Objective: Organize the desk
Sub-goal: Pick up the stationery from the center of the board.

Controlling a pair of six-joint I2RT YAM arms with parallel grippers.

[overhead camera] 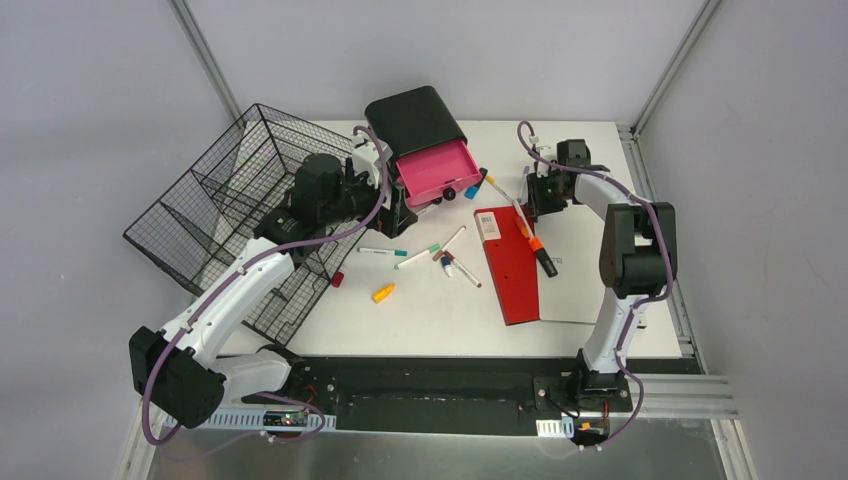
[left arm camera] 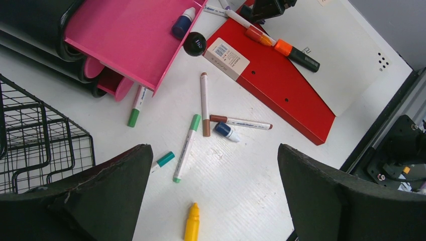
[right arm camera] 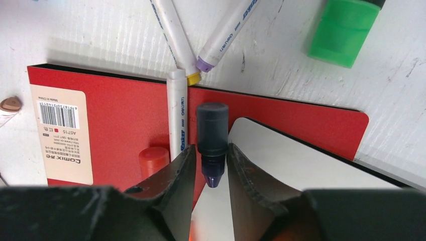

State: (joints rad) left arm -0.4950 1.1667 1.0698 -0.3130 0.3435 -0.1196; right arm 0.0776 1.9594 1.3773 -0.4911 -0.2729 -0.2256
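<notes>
Right gripper [right arm camera: 211, 168] pinched on dark marker [right arm camera: 212, 140], long axis up-frame over red notebook [right arm camera: 115, 115]. Left gripper [left arm camera: 213, 196] fully open, empty, lower frame above desk [left arm camera: 236, 186]; right arm nearer.

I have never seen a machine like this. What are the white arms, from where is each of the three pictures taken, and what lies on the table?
These are two robot arms fixed at the near edge of a white desk. One picture is taken from above and behind them; the other two come from small cameras on each wrist, so each shows its own claw.

On the desk lie loose markers, a yellow marker, a red-and-white notebook, a black wire basket, and a black box with an open pink drawer.

The left claw hangs wide open above the markers and holds nothing. The right claw is closed on a dark marker over the notebook.
</notes>
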